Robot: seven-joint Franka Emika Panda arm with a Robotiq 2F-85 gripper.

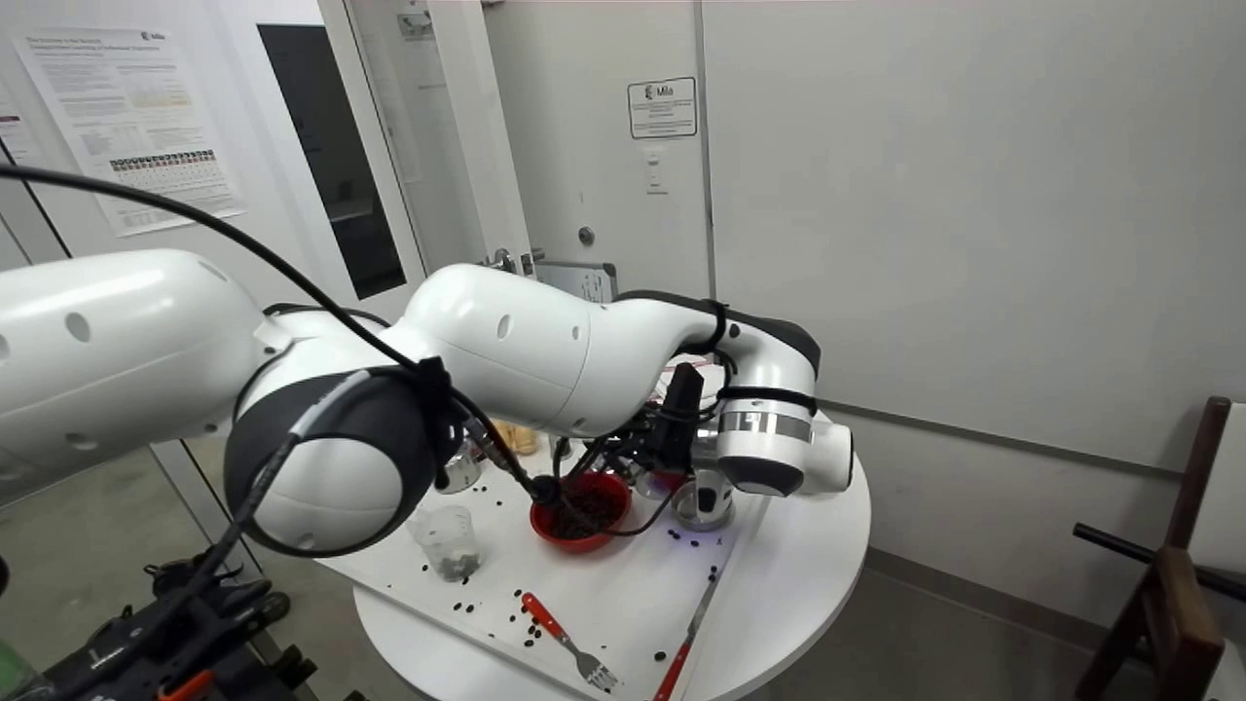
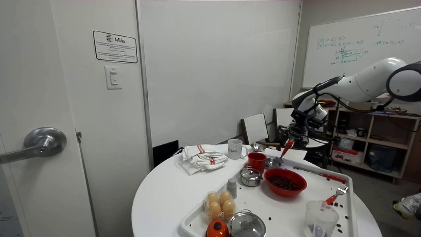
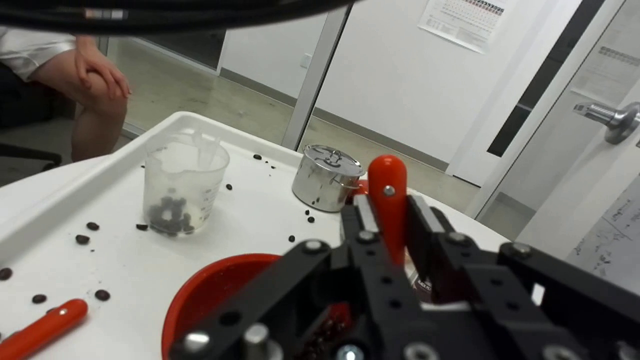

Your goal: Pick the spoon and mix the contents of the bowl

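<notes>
got the spoon (image 2: 286,148) in the gripper (image 3: 391,215): clamped on the red handle from both sides, can see its round butt end past the jaws in the wrist view. not mixing yet, by the look of it.

in an exterior view, slants from high at the gripper to low at the small steel bowl (image 2: 270,164), near the red bowl (image 2: 279,193). can't tell if dipping in, touching or just above there. either way, looks to be outside the red bowl, beyond its far rim from that camera.

find the red bowl on the tray (image 2: 261,206), lower than the jaws and off to one side; low and left of the handle in the wrist view, part hidden by the gripper. holds dark bean-like bits (image 2: 282,182).

so plan around that sideways offset. probably lift clear of steel and red rims first, shift toward that camera, then lower head first. likely need a steeper slant to reach the bits without bumping jaws on the rim.
</notes>
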